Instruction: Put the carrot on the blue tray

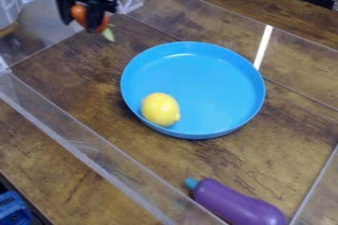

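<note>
Black fingers [85, 14] are hanging at the top left of the view, pointing nearly straight down and clamping shut on the carrot [87, 17]. The carrot is sitting between the fingers, orange body showing in the gap, green leafy tip poking out below and slightly right of the fingertips. It is being held up off the tabletop [79, 81], not lying on it. The blue tray [231, 81] is sitting below and to the right of the fingers, near but apart from them; its closest rim is lying just down-right of the carrot's green tip with a strip of wood showing between. A yellow lemon [160, 109] is resting inside the tray, against the rim on the side toward the lower left, well below the fingers. A purple eggplant [238, 205] with a green-blue cap is lying on the tabletop far down and right of the fingers, beyond the tray, near the bottom edge. Clear plastic walls [79, 140] are running around the work area, one edge passing diagonally below the fingers and the tray. A white strip is leaning by the tray's far right rim; cannot tell what it is.
</note>
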`<state>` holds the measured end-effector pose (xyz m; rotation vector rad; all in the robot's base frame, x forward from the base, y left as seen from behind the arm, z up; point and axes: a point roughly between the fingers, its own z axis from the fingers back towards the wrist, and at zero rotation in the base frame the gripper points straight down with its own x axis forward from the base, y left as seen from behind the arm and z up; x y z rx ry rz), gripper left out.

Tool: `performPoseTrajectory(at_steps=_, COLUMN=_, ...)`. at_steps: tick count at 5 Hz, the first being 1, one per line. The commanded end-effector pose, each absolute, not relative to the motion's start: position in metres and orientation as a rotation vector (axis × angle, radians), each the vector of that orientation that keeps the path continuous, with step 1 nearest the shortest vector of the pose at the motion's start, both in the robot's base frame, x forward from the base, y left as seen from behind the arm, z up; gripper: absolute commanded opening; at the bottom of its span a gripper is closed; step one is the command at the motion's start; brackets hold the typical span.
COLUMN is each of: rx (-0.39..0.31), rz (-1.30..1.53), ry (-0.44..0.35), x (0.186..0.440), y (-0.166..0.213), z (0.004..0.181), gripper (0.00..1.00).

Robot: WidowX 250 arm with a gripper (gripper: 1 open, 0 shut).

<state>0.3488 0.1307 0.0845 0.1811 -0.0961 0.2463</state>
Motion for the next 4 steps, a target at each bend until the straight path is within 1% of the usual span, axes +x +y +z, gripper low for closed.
performPoseTrajectory(at_steps=1, rx=0.183, rz=0.197, ry=-0.222, x=0.363, y=0.120, z=0.134, gripper=0.00)
performPoseTrajectory(at_steps=4, rx=0.141, rz=0.064, ry=-0.228, x=0.345, y=0.080, z=0.127, gripper=0.00)
